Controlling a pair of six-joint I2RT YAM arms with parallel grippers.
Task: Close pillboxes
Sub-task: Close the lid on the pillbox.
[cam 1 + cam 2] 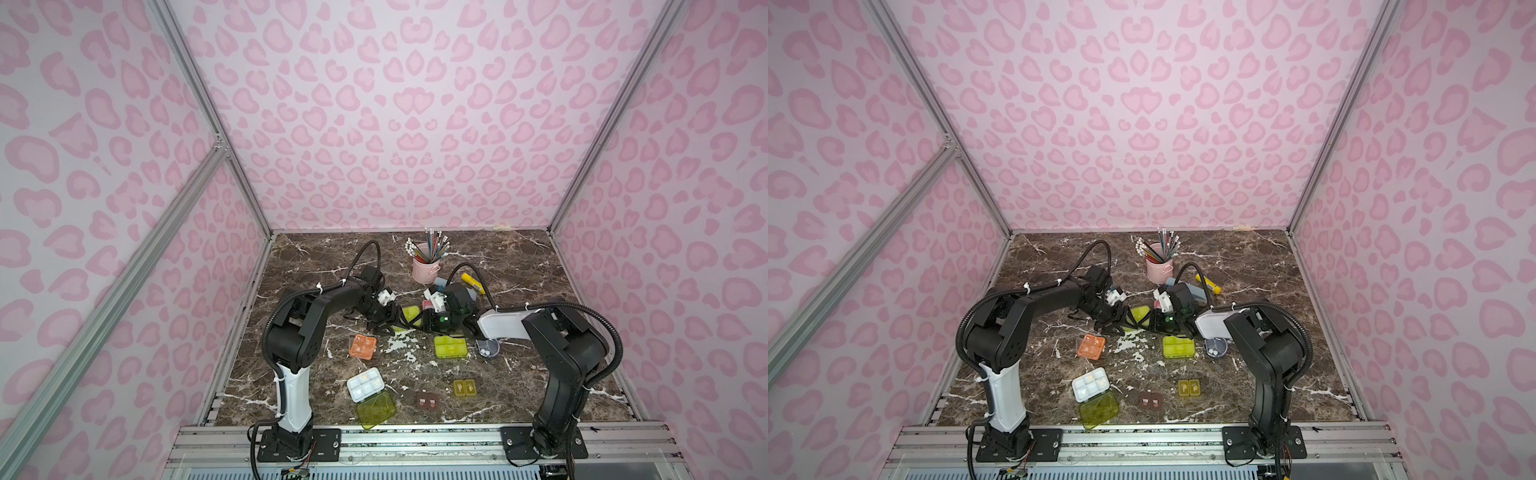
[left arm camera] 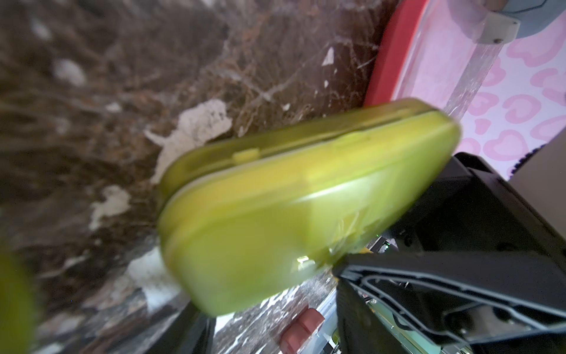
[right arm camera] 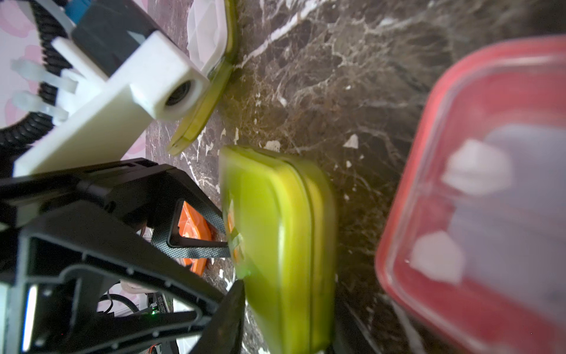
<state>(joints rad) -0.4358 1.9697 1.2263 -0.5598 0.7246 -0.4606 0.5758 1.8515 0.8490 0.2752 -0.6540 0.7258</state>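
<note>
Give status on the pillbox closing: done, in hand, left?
Done: the yellow-green rectangular plastic pillbox lying flat looks shut. In hand: a second yellow-green pillbox mid-table, left fingers on its face; lid looks seated, view blurred. Left: the white plastic compartment tray whose yellow-green lid lies flat open. The small brown box and olive box: cannot tell.

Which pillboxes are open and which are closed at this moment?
White-tray pillbox at the front, open, lid flat.
Far yellow-green pillbox, closed.
Near yellow-green pillbox, closed.
Brown pillbox, looks closed.
Olive pillbox, looks closed.
Orange pillbox, cannot tell.
Round dark-blue pillbox, cannot tell.
Pink-red pillbox, cannot tell.
</note>
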